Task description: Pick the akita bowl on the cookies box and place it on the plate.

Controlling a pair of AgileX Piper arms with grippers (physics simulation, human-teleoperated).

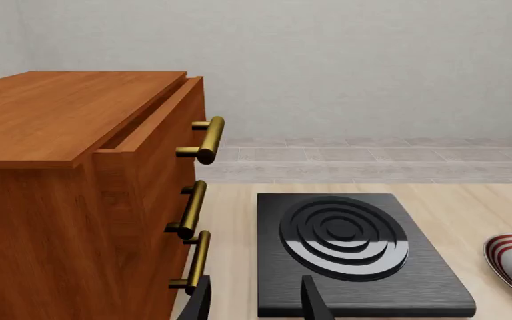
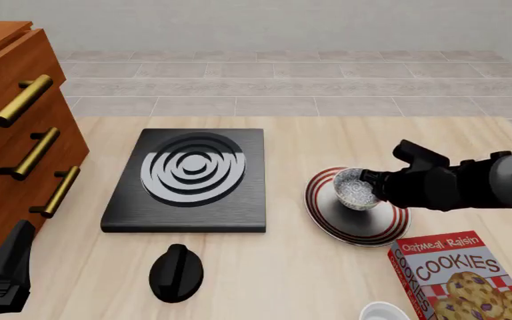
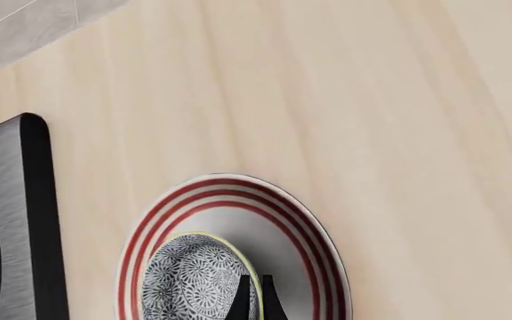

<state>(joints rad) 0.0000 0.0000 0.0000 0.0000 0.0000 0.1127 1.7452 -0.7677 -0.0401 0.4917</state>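
The akita bowl, speckled black and white, is over the middle of the red-ringed plate. My right gripper is shut on the bowl's right rim. In the right wrist view the two fingertips pinch the pale rim of the bowl inside the plate. I cannot tell whether the bowl touches the plate. The cookies box lies at the front right with nothing on it. My left gripper is open and empty, low at the front left. The plate shows at the left wrist view's edge.
A black square stove lies left of the plate, with a black knob in front of it. A wooden drawer cabinet with brass handles stands at the far left, its top drawer slightly open. A plain white bowl peeks in beside the box.
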